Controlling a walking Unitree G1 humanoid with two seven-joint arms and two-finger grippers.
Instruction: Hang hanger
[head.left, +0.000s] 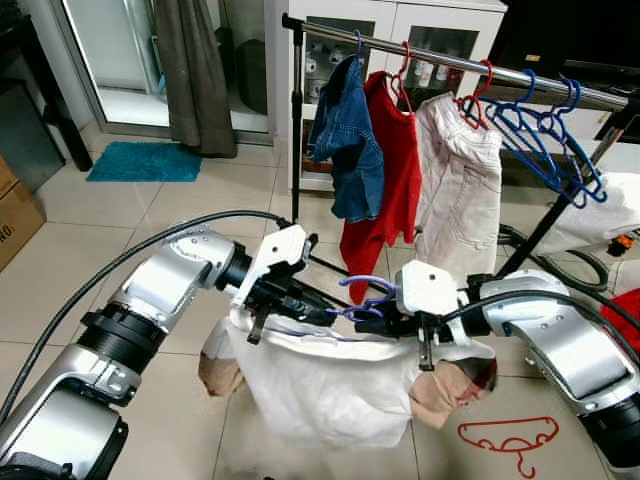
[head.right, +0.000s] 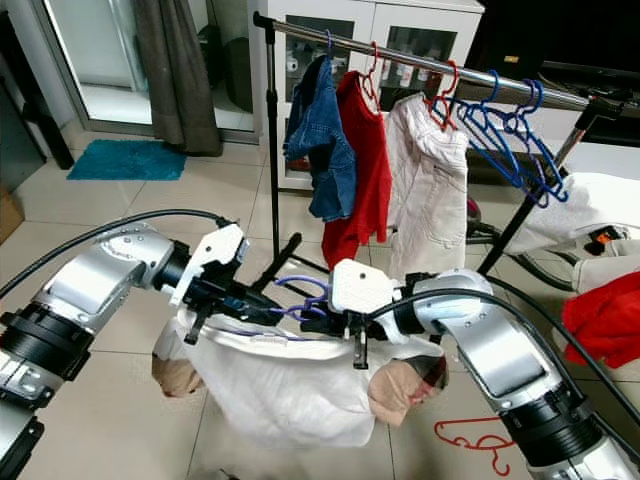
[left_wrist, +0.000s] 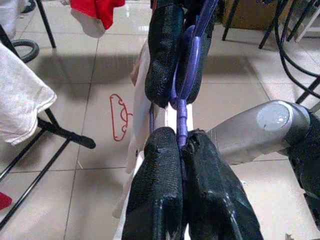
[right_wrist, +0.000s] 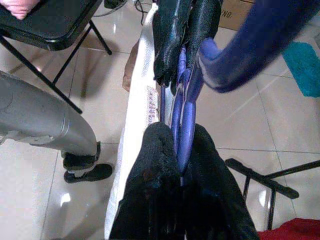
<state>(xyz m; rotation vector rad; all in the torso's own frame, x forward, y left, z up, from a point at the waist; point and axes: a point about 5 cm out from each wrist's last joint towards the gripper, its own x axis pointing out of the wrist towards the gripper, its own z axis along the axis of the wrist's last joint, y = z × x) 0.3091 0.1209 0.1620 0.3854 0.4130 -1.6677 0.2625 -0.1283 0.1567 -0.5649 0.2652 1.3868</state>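
Observation:
A purple hanger (head.left: 365, 298) carries a white garment (head.left: 320, 385) with beige sleeves, held at waist height in front of the clothes rail (head.left: 450, 62). My left gripper (head.left: 325, 318) is shut on the hanger's neck from the left. My right gripper (head.left: 375, 322) is shut on it from the right, tip to tip with the left. In the left wrist view the fingers (left_wrist: 160, 170) pinch the purple hanger (left_wrist: 181, 117). The right wrist view shows the hanger's hook (right_wrist: 235, 55) curving away above the fingers (right_wrist: 155, 150).
On the rail hang a denim garment (head.left: 345, 140), a red one (head.left: 385, 170), a white one (head.left: 460, 180) and several blue hangers (head.left: 545, 130). A red hanger (head.left: 508, 440) lies on the tiled floor at the right. The rack's black legs (head.left: 530, 235) stand behind my arms.

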